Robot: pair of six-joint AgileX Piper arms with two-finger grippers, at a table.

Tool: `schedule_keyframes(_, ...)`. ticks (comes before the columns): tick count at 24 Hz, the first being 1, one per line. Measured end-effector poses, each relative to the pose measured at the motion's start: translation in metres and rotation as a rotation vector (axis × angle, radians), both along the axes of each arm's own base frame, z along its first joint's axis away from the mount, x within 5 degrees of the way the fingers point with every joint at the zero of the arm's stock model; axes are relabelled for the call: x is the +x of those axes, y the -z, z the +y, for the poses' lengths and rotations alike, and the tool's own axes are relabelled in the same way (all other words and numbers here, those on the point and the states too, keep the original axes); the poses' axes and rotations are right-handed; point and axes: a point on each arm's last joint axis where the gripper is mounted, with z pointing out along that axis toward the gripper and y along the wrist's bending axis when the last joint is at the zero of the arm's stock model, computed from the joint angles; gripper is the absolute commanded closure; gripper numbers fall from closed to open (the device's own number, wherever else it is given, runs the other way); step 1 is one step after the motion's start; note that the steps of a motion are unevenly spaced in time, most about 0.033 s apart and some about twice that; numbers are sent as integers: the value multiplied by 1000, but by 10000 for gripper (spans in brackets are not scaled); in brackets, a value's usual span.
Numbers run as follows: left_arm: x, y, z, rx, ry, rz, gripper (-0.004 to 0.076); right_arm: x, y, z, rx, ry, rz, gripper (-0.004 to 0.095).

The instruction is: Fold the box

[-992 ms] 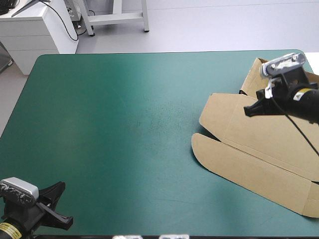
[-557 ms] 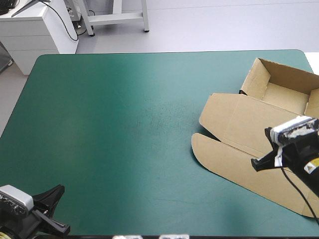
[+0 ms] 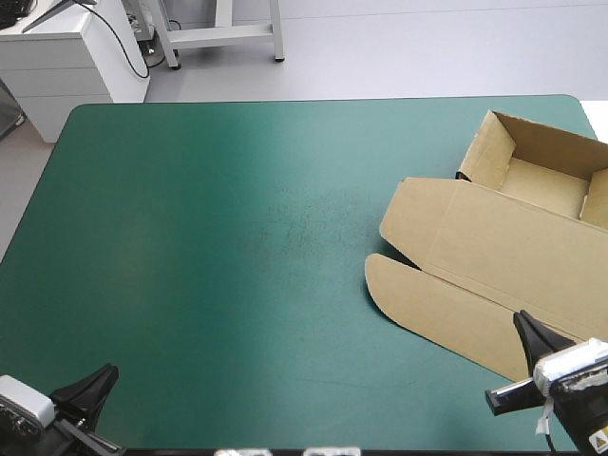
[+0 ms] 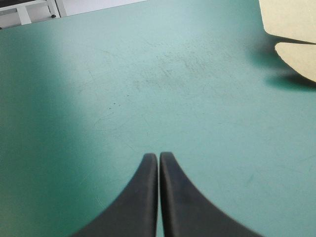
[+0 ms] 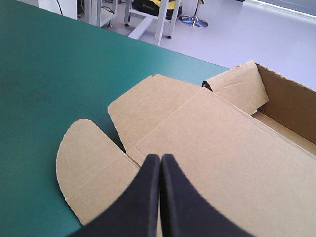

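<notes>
The left gripper [image 4: 158, 155], its black fingers [image 4: 140, 202] pressed together and empty, hovers over the bare teal-green cover [image 4: 148, 89] at the near left corner of the table [image 3: 190, 313]. The right gripper [image 5: 160, 157], likewise pinched together and empty, is at the near right corner, over the flat lid [image 5: 212, 148] of the brown box [image 3: 484, 256]. The box lies along the right edge, its open tray [image 3: 546, 185] toward the far right corner.
</notes>
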Motion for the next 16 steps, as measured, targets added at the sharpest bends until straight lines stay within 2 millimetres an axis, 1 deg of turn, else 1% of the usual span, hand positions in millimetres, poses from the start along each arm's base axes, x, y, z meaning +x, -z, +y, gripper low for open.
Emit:
schedule_keyframes(2,1,7,-1,14,0,32,731,-6,8,0,32,4,-11,929)
schedule_keyframes(6,2,10,-1,22,5,48,731,-9,20,0,38,-2,31,929)
schedule_keyframes(16,2,10,-2,23,7,47,731,-11,28,-2,-26,11,105,929)
